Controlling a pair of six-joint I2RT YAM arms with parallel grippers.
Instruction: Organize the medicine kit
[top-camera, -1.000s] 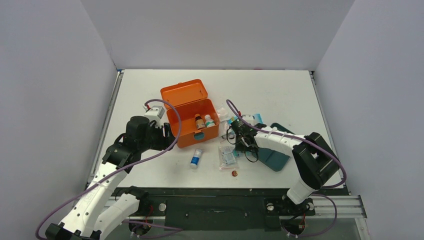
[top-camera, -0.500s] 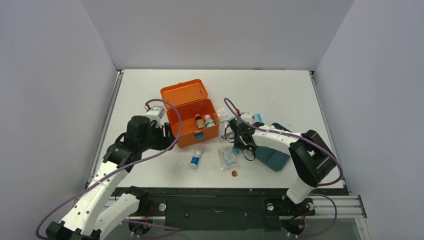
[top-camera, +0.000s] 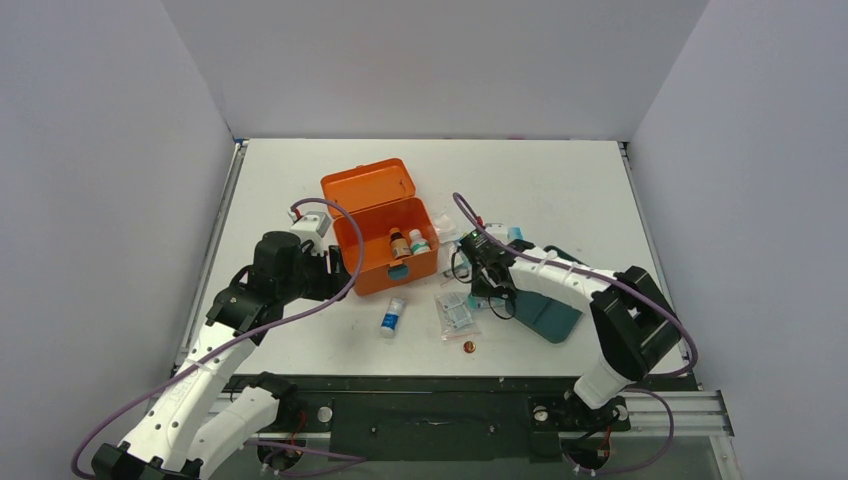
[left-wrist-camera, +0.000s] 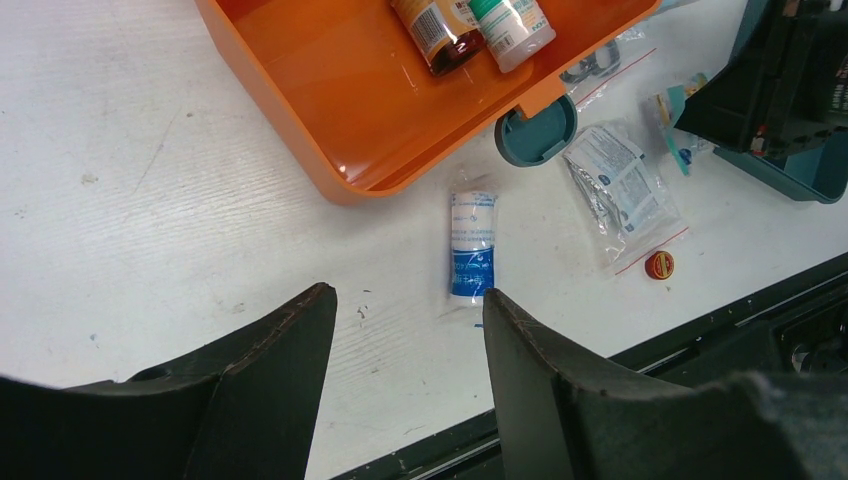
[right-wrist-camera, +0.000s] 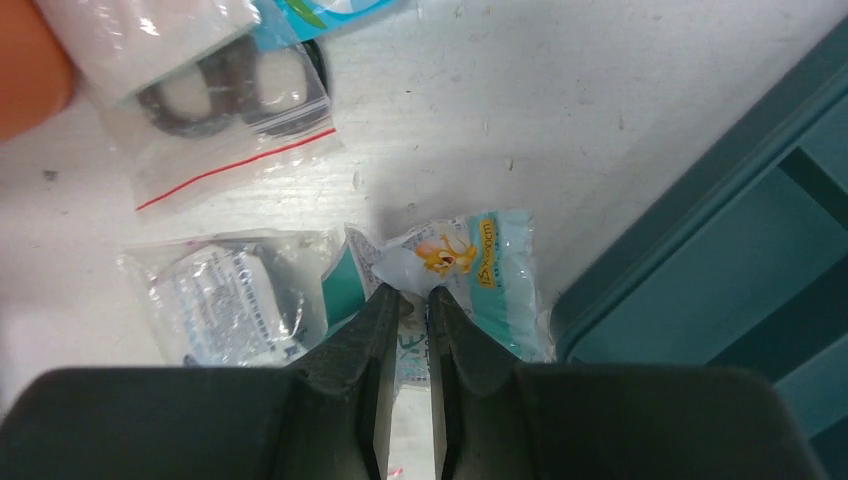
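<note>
The medicine kit (top-camera: 375, 278) stands open a little left of the middle of the surface (top-camera: 540, 190), its lid thrown back toward the far edge and its teal latch (left-wrist-camera: 536, 132) facing the near edge. Two bottles already lie in it, side by side against the right-hand wall: a brown bottle (top-camera: 399, 243) and a white bottle (top-camera: 418, 241) with a white cap and a teal label. Most of the floor inside is bare, so I'd say the packing has barely begun.

Just in front of the kit, toward the near edge, a bandage roll (left-wrist-camera: 472, 258) lies on its side. To its right sits a clear bag of wipes (top-camera: 457, 312) and, nearer the edge, a small red cap (top-camera: 468, 347). Further right a teal tray (top-camera: 548, 310) lies at an angle, set out of the way of the kit.

The left pincer (left-wrist-camera: 405, 295) hovers by the kit's left wall with its fingers spread and nothing between them. It looks to me as if it is waiting there, perhaps to steady the kit.

The right pincer (right-wrist-camera: 410, 295) is just above the surface, rising between the bag of wipes and the tray. Its fingers are pressed almost together, pinching the middle of a small packet (right-wrist-camera: 480, 265) printed in teal and white. Gripping the middle seems one way to lift something so flat. Just beyond it lies another clear bag (right-wrist-camera: 235, 85) with something dark inside.
</note>
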